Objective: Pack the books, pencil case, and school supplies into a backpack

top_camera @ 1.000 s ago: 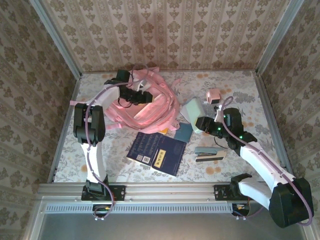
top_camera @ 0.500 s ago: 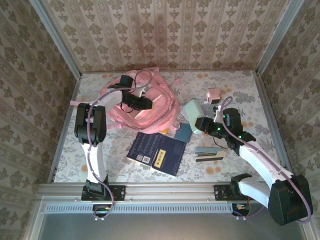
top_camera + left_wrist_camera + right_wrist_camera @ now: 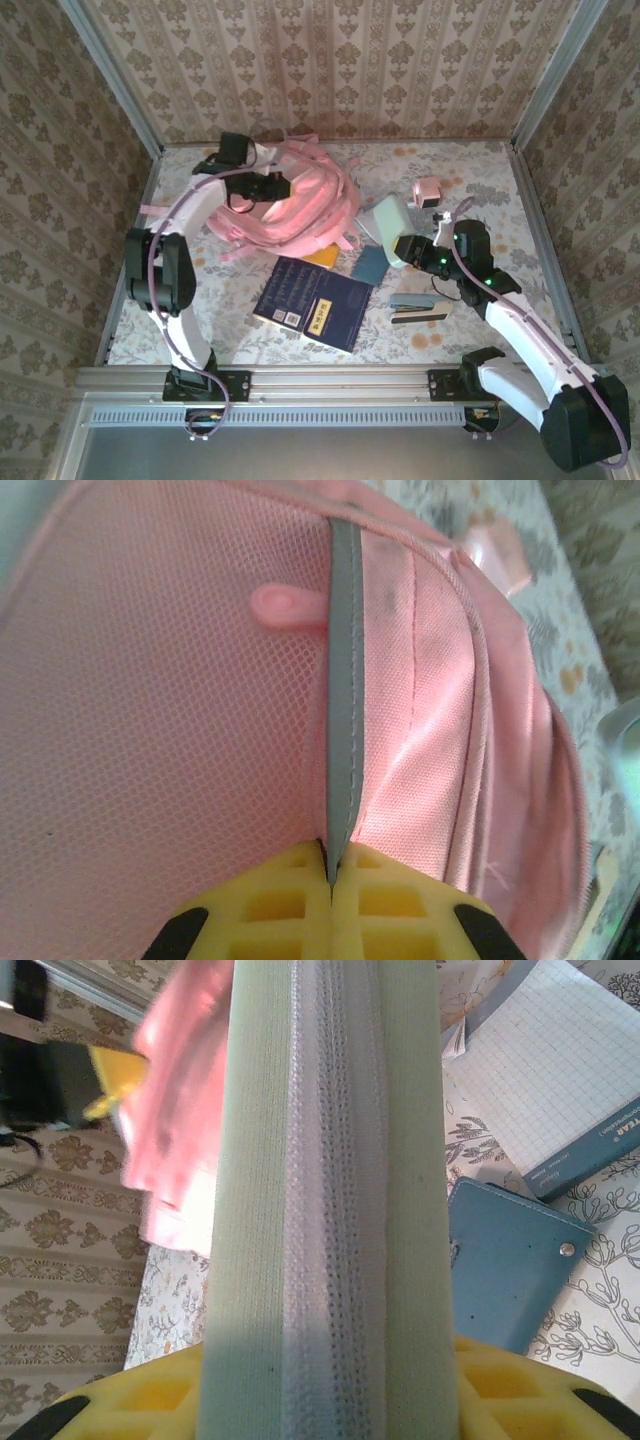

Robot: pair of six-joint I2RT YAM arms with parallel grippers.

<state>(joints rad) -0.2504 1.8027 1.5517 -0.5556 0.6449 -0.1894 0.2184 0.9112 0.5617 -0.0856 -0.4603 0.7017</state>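
The pink backpack [image 3: 300, 205] lies at the back left. My left gripper [image 3: 262, 187] is shut on its grey trim strip [image 3: 345, 680], pinching the edge between yellow pads [image 3: 390, 900]. My right gripper [image 3: 405, 246] is shut on the pale green pencil case [image 3: 387, 222], held well above the table right of the backpack; its zip faces the camera [image 3: 330, 1210]. One navy book lies open, cover up, in front of the backpack, with a yellow book [image 3: 322, 257] peeking out beneath it. The stapler [image 3: 420, 307], teal pad [image 3: 368, 264], grey-white pad [image 3: 560, 1080] and pink box [image 3: 428, 192] rest on the table.
Pink straps [image 3: 160, 207] trail left of the backpack. A metal rail [image 3: 320, 382] runs along the near edge, and papered walls close in the other sides. The floral cloth [image 3: 480, 190] shows bare at the back right.
My left gripper has shut on the backpack's grey trim and drawn it up toward the back left, bunching the bag. The right gripper, holding the pencil case, has barely shifted.
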